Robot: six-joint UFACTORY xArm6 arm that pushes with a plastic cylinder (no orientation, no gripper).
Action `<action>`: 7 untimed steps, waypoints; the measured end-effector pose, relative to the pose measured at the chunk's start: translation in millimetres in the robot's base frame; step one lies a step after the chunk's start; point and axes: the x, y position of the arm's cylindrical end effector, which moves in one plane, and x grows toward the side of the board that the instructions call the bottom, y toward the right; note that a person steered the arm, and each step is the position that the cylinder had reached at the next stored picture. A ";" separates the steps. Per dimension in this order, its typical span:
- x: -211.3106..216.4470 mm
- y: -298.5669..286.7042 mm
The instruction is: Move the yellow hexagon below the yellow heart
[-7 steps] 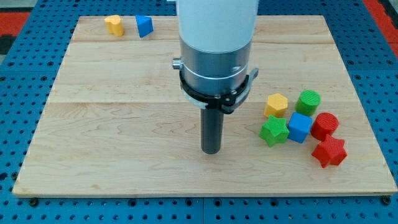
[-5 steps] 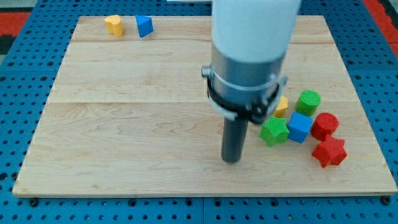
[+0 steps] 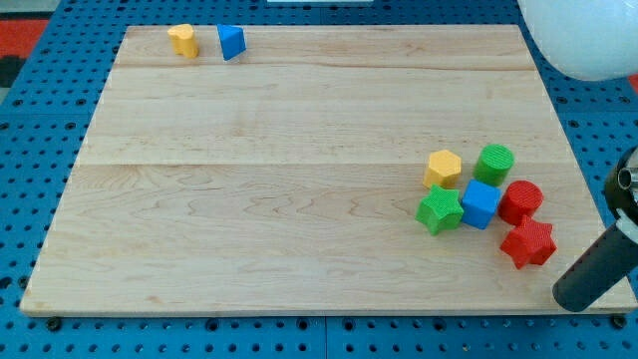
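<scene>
Yellow hexagon [image 3: 444, 168]: it is being seen at the view's right, at the upper left of a cluster, touching or nearly touching its neighbours.
Yellow heart [image 3: 182, 40]: it is sitting at the view's top left, well apart from the hexagon; the goal spot just below it is lying bare.
Handling: the hexagon is being judged light, rigid and free to slide on the smooth wood; being squat, it is unlikely to be tipped, though it may be spun if it is pushed off-centre.
Contact point: no hold is possible, so its right-hand, lower face is being judged the place to be pushed, low and through the centre, toward the upper left.
Fingers: none are fitted; only a bare rod is being carried, so nothing is being clasped or let go.
My tip [image 3: 573, 299]: it is being held off the desk's lower right corner, below and right of the cluster, touching no block.
Neighbours: the green cylinder [image 3: 493, 163], blue cube [image 3: 480, 204] and green star [image 3: 439, 210] are crowding the hexagon; the red cylinder [image 3: 520, 201] and red star [image 3: 527, 243] are lying between it and my tip.
Far corner: a blue block [image 3: 231, 42] is standing just right of the heart.
Desk [image 3: 259, 189]: the long diagonal path is being judged open.
</scene>
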 end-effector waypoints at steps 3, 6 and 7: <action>0.0 2.9; -132.9 -85.8; -138.2 -64.8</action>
